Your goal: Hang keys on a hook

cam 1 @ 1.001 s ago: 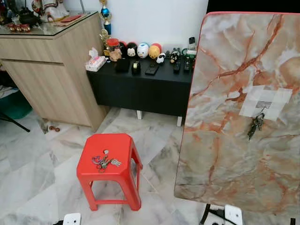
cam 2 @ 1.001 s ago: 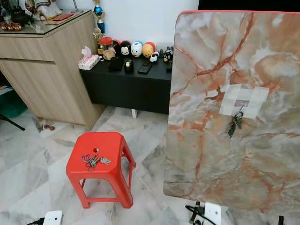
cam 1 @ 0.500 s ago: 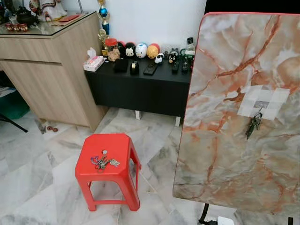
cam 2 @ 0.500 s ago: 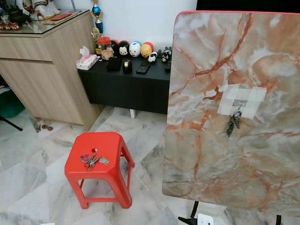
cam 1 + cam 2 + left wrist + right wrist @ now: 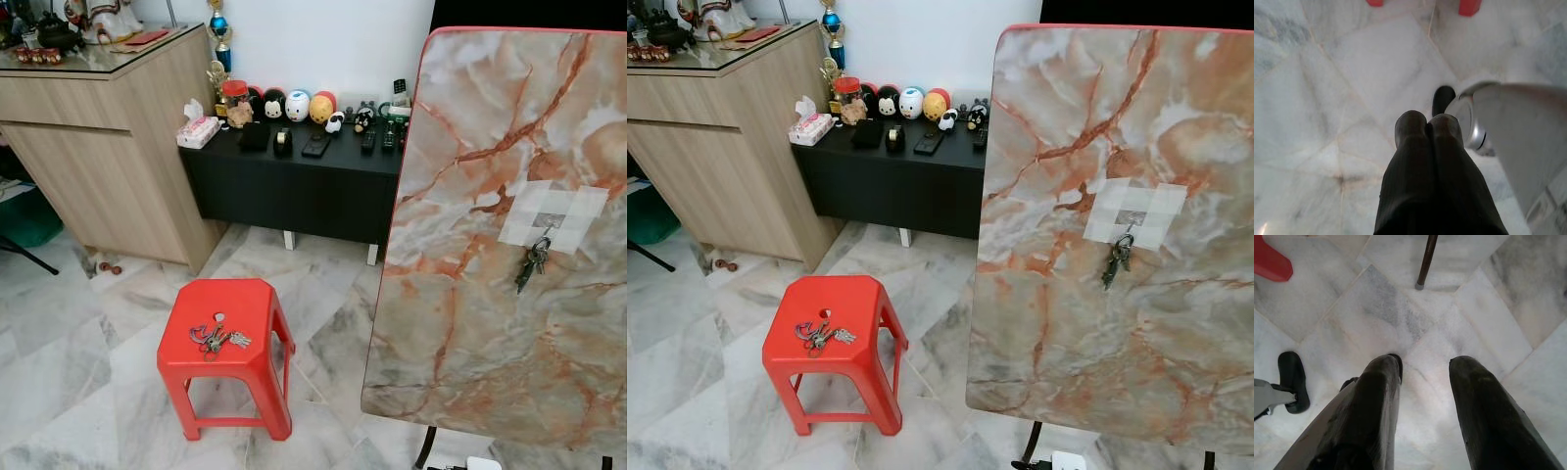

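A bunch of keys lies flat on the seat of a red plastic stool, just below the seat's small centre hole; several silvery and dark keys on rings w/ a bit of pink, splayed out, long axis running roughly left-right across the seat, blades fanning toward the robot's right. To the right stands an upright marble-pattern board w/ a red edge; a pale taped patch carries a small hook, and a second, dark set of keys already hangs from it, dangling straight down, long axis vertical, lying against the board. Stool and board stand near each other on the grey-veined marble floor, not touching. Behind: a black low desk w/ round toy figures, remotes and a tissue box; a wooden cabinet at left. Left pincer hangs over the floor tiles, fingers pressed together, clenched on nothing; right pincer likewise points at the floor, fingers spread apart, released; a red stool foot sits at the edge of its wrist view.
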